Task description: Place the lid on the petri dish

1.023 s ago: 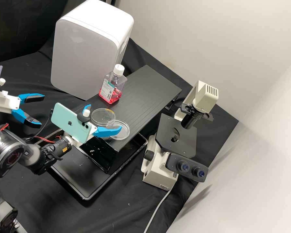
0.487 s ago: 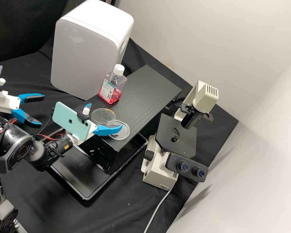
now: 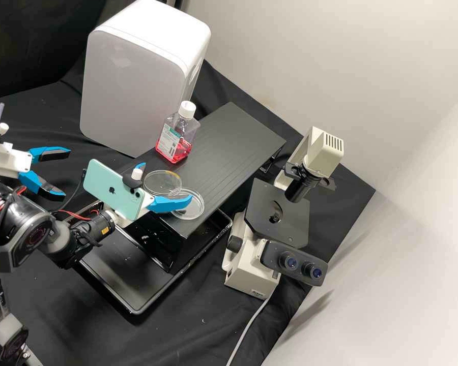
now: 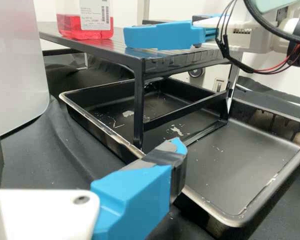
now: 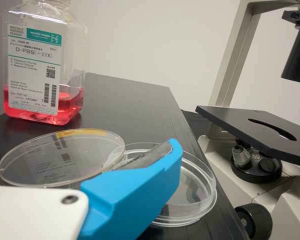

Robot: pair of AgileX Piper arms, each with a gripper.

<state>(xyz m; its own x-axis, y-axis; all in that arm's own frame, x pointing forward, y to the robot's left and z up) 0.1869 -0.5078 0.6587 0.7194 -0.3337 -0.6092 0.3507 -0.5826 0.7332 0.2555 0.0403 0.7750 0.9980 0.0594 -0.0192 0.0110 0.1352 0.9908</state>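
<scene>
A clear lid (image 3: 162, 182) with a yellow mark lies on the black shelf (image 3: 229, 142), its edge overlapping the rim of the open petri dish (image 3: 191, 203) beside it. My right gripper (image 3: 165, 183) is closed and level with the lid, one blue finger on each side. In the right wrist view the near finger (image 5: 135, 185) touches the rim where the lid (image 5: 62, 156) meets the dish (image 5: 190, 187). My left gripper (image 3: 66, 172) is open and holds nothing, off the shelf's left end above the black cloth. Its finger (image 4: 140, 190) points at the tray under the shelf.
A bottle of pink liquid (image 3: 177, 133) stands on the shelf behind the lid. A white box-shaped device (image 3: 142, 71) sits at the back left. A black tray (image 3: 127, 284) lies under the shelf's front end. A microscope (image 3: 285, 218) stands to the right.
The right gripper has shifted slightly back and to the right, and its arm's joint at the left edge has risen. Lid, dish and left gripper have stayed in place.
</scene>
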